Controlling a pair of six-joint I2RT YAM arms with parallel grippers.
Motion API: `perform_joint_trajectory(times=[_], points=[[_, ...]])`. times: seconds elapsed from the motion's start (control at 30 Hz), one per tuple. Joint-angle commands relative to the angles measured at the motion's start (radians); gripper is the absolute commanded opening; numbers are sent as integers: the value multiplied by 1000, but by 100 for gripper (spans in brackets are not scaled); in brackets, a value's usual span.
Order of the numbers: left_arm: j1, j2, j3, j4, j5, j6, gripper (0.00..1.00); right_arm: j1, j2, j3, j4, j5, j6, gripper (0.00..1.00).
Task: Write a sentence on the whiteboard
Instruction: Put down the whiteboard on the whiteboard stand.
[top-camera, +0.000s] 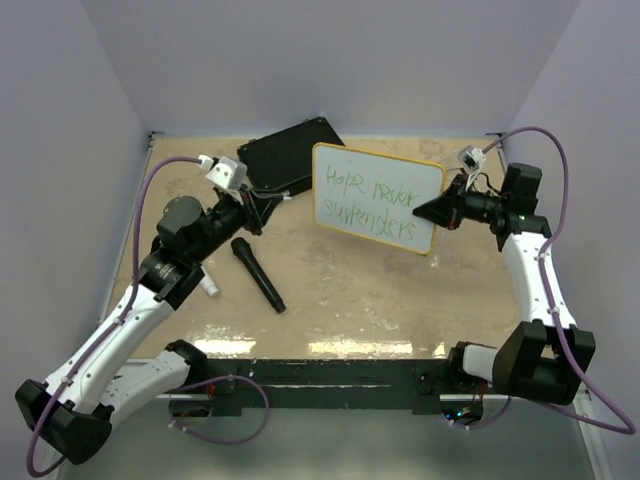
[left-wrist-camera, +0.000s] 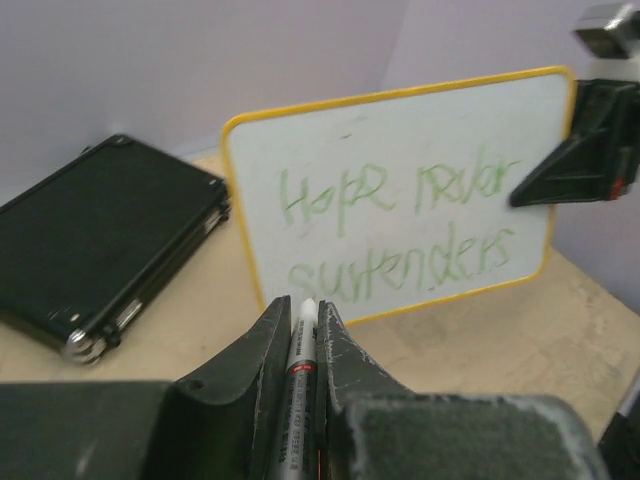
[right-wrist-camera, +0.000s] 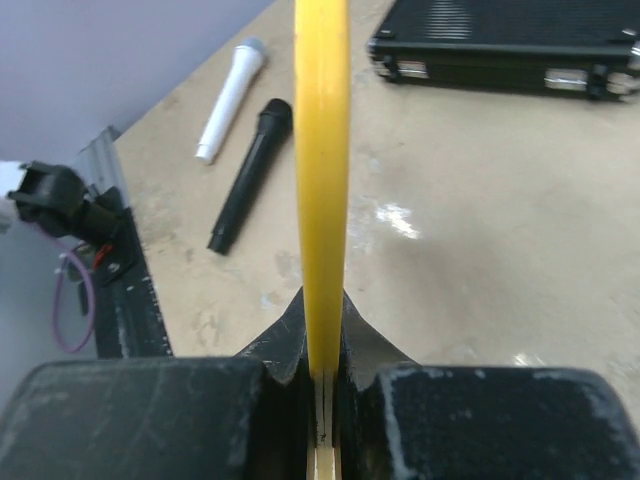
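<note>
The marker (left-wrist-camera: 302, 345) sat pinched in my left claw (left-wrist-camera: 303, 318), its tip apart from the whiteboard (left-wrist-camera: 400, 130). My right claw (right-wrist-camera: 322, 325) was clamped on the yellow rim midway up the board's right edge, holding it nearly upright with the sentence (left-wrist-camera: 400, 265) facing the marker. It looked light, stiff and slick, and I judged that one edge hold would pivot under hard pen pressure

L arm (top-camera: 130, 320) reaches fwd from near-left base, elbow bent, wrist angled right. L claw (left-wrist-camera: 304, 310) pinched shut on marker (left-wrist-camera: 301, 355). R arm (top-camera: 535, 280) rises, wrist turned left. R claw (right-wrist-camera: 322, 325) clamped on whiteboard (right-wrist-camera: 322, 150) edge.
</note>
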Motion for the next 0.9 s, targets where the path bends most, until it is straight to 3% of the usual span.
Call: perform_joint_trajectory(times=[0.0, 0.13, 0.43, 0.6, 0.87], points=[[130, -23, -84, -17, 62, 54, 0, -74, -4, 27, 82, 44, 15, 0], [188, -71, -127, 9, 93, 96, 0, -106, -16, -7, 242, 89, 116, 0], [188, -138, -310, 64, 80, 167, 0, -220, 7, -77, 651, 262, 390, 0], [188, -143, -313, 61, 87, 175, 0, -232, 19, -138, 944, 405, 478, 0], [187, -160, -325, 57, 83, 181, 0, -264, 161, -206, 1153, 555, 527, 0]])
